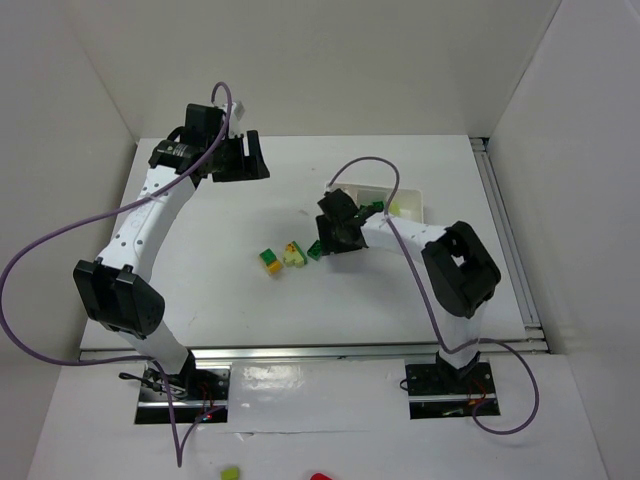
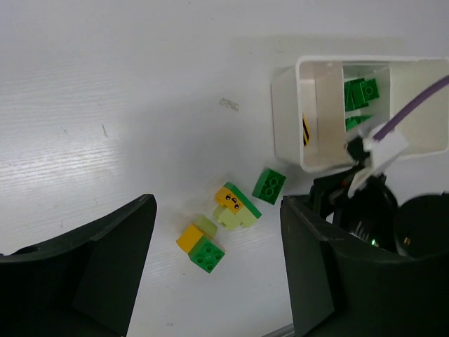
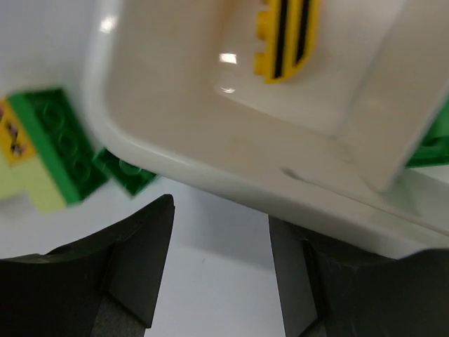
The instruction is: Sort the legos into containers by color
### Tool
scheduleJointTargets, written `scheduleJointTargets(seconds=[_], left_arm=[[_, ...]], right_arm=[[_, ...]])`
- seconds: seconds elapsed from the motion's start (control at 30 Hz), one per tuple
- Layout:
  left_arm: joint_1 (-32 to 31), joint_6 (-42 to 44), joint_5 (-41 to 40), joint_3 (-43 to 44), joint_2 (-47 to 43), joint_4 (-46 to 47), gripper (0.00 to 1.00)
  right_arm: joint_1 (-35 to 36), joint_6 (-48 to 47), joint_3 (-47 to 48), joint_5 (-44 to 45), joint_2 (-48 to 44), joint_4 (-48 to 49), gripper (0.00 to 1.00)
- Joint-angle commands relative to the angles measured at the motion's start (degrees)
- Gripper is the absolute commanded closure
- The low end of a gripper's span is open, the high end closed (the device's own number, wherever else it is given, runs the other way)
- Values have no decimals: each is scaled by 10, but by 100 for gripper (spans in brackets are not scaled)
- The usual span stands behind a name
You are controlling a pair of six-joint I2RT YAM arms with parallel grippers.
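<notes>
The white tray stands right of the table's middle. In the left wrist view the tray holds green bricks in one compartment and a yellow striped brick in its end compartment. Three brick groups lie on the table: an orange-and-green pair, an orange, pale and green cluster and a single green brick. My right gripper is open and empty, low beside the tray's end and the green brick. My left gripper is open and empty, raised at the far left.
The table's metal rail runs along the right side, well clear of the tray. White walls enclose the back and sides. The right arm's purple cable crosses over the tray.
</notes>
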Motion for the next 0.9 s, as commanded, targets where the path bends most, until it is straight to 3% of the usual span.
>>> scheduleJointTargets(seconds=[0.0, 0.1, 0.2, 0.4, 0.73, 0.87], left_arm=[[3, 12, 6, -3, 3, 8, 19], [3, 17, 1, -3, 3, 8, 19], [3, 17, 1, -3, 3, 8, 19], [3, 17, 1, -14, 9, 8, 19], [3, 17, 7, -14, 9, 8, 19], [3, 17, 7, -14, 9, 8, 19]], right_arm=[[-44, -14, 67, 42, 24, 56, 36], [-67, -14, 112, 31, 59, 45, 36], [-67, -6, 125, 31, 72, 22, 28], [-19, 73, 119, 25, 67, 6, 19], [33, 156, 190, 138, 139, -80, 19], [33, 172, 172, 166, 139, -98, 20]])
